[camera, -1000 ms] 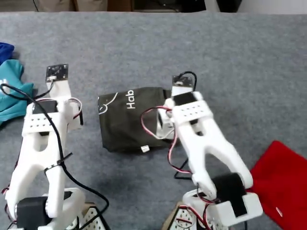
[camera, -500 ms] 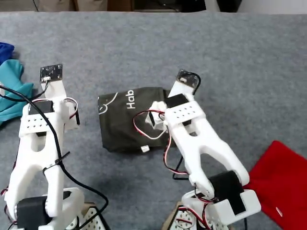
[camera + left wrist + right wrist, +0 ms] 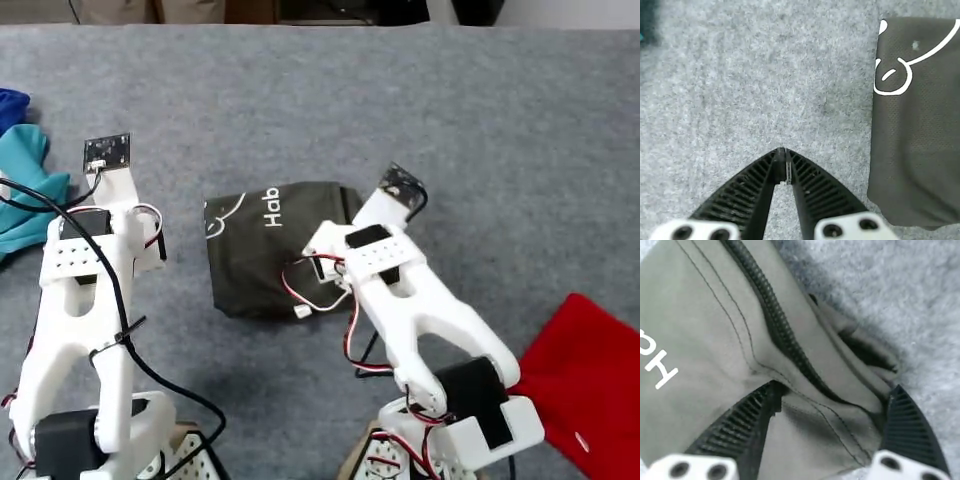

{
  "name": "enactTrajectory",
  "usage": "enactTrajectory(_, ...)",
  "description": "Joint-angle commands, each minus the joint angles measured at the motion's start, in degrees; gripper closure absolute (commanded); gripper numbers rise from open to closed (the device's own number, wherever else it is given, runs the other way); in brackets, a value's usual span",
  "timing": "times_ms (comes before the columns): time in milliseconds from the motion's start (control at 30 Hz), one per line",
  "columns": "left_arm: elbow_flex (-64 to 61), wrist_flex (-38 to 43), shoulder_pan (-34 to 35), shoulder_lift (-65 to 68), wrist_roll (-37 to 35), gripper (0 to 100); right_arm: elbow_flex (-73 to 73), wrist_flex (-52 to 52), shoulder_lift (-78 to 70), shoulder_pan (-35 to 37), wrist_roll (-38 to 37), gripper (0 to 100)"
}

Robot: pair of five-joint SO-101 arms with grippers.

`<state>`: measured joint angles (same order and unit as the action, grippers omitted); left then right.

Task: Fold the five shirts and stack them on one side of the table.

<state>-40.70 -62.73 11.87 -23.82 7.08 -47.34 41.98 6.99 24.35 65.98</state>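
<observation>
A folded dark olive shirt (image 3: 265,245) with white print lies mid-table. My right gripper (image 3: 385,200) hangs over its right edge. In the right wrist view that gripper (image 3: 832,410) is open: one finger (image 3: 757,412) rests on the olive shirt (image 3: 715,335), the other (image 3: 905,417) stands at the bunched hem by the grey cloth. To the left of the shirt my left gripper (image 3: 112,168) is over bare table. Its left wrist view shows the gripper (image 3: 781,162) shut on nothing, with the shirt's printed corner (image 3: 915,115) off to the side.
A red shirt (image 3: 585,375) lies at the front right edge. A teal shirt (image 3: 25,190) and a blue one (image 3: 10,105) sit bunched at the far left. The grey table cover (image 3: 480,110) is bare at the back and right.
My right gripper has swung to the left over the olive shirt's right edge and turned. The left arm shifted slightly left, then held still.
</observation>
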Motion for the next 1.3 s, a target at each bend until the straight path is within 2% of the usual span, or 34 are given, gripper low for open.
enactTrajectory(0,-0.1,0.7,0.4,-2.1,0.0,98,-0.1,-1.0,0.0,0.4,0.9,66.3)
enactTrajectory(100,-0.1,0.7,0.4,-2.1,0.0,98,-0.2,-1.0,0.0,0.2,0.9,69.4)
enactTrajectory(333,0.1,0.7,2.0,-2.1,-0.4,98,0.0,-1.0,0.1,-0.2,0.2,99.2)
enactTrajectory(467,-0.1,0.7,2.1,-2.1,-0.3,98,0.0,-0.6,0.6,-3.8,-0.4,99.1)
enactTrajectory(600,0.1,0.7,2.1,-2.1,-0.3,98,0.0,-0.4,0.7,-8.0,-4.3,99.4)
enactTrajectory(833,0.3,0.7,1.4,-2.1,-0.4,98,5.7,8.1,0.7,-13.8,-6.8,99.4)
enactTrajectory(1000,0.1,3.6,-5.6,-2.0,-3.0,97,8.2,10.5,0.7,-15.4,-6.8,99.4)
enactTrajectory(1100,1.3,4.0,-10.3,-2.0,-8.2,90,8.5,10.5,0.7,-15.6,-6.8,99.4)
enactTrajectory(1267,1.4,4.0,-12.1,-1.9,-10.4,87,8.6,10.5,1.2,-20.6,-7.7,99.4)
